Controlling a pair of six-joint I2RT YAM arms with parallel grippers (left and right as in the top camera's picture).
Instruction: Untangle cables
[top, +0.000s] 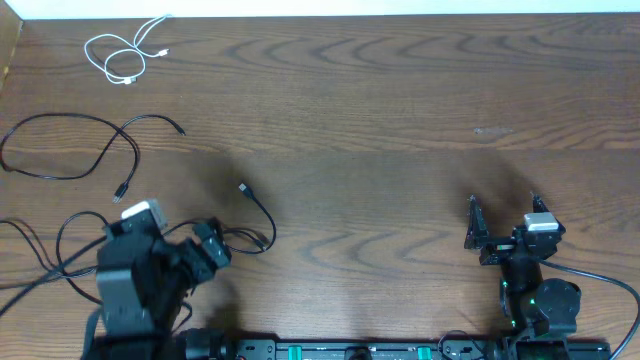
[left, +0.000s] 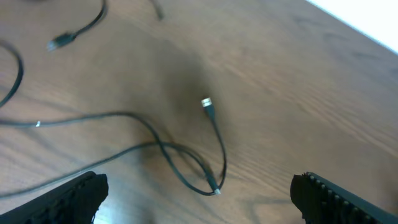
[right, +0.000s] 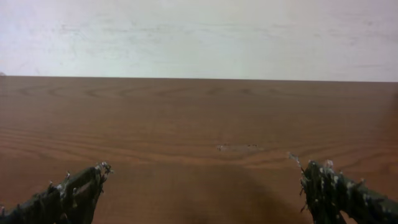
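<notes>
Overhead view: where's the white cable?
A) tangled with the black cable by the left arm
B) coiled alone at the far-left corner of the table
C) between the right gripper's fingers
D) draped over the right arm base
B: the white cable lies coiled near the far-left corner of the table, apart from the black cables nearer the left arm.

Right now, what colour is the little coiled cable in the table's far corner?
White; the coiled cable shows best in the overhead view.
</notes>
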